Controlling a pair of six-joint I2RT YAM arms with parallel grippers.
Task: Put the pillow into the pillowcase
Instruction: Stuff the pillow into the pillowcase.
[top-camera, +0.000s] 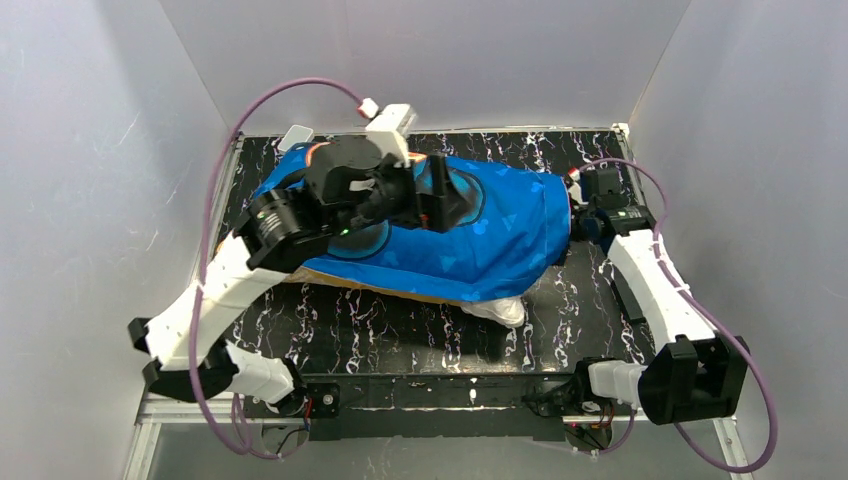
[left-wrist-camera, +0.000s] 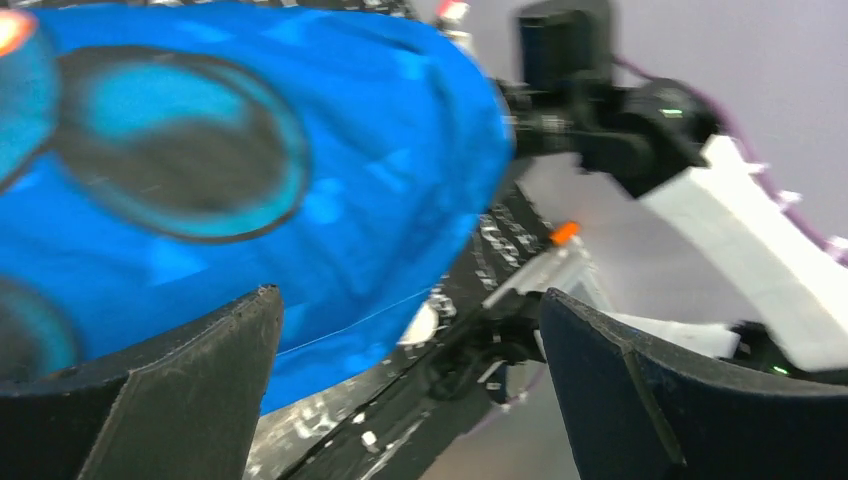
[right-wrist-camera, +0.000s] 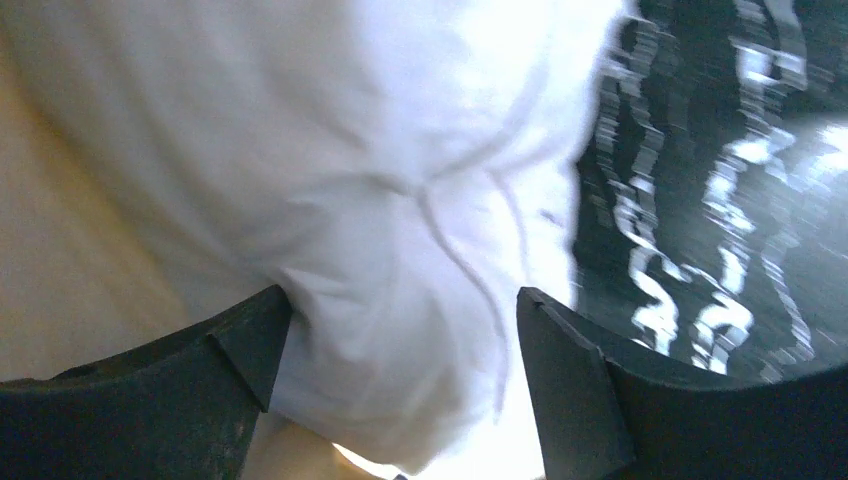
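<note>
The pillow (top-camera: 503, 311) is almost wholly hidden in the overhead view. Only a white corner pokes out under the lower edge of the pillowcase (top-camera: 490, 235), a little right of centre, resting on the black marbled table (top-camera: 400, 325). The blue cloth bulges across the upper middle of the frame. How much of the pillow sits inside the case and how much merely lies beneath it cannot be told. A thin orange-yellow strip shows along the case's lower left edge. The left arm (top-camera: 230, 275) reaches over the left half of the cloth and covers most of the printed face.

From above, the left arm's pincer is dark against dark print and hard to make out. The left wrist view is blurred but clearer on this. The left gripper (left-wrist-camera: 405, 300) has its two black fingers spread wide at the bottom of the frame, with nothing between them. The blue case fills the upper left behind them. The right arm (left-wrist-camera: 720, 210) is smeared across the upper right, and its tip is lost at the cloth's rounded end.

In the right wrist view, the right gripper (right-wrist-camera: 402, 295) also stands with its jaws well apart. Wrinkled white pillow fabric swells between and above them, though whether either finger touches it is unclear. A pale tan surface at the left of that frame is too blurred to identify. The table's marbling streaks down the right.
</note>
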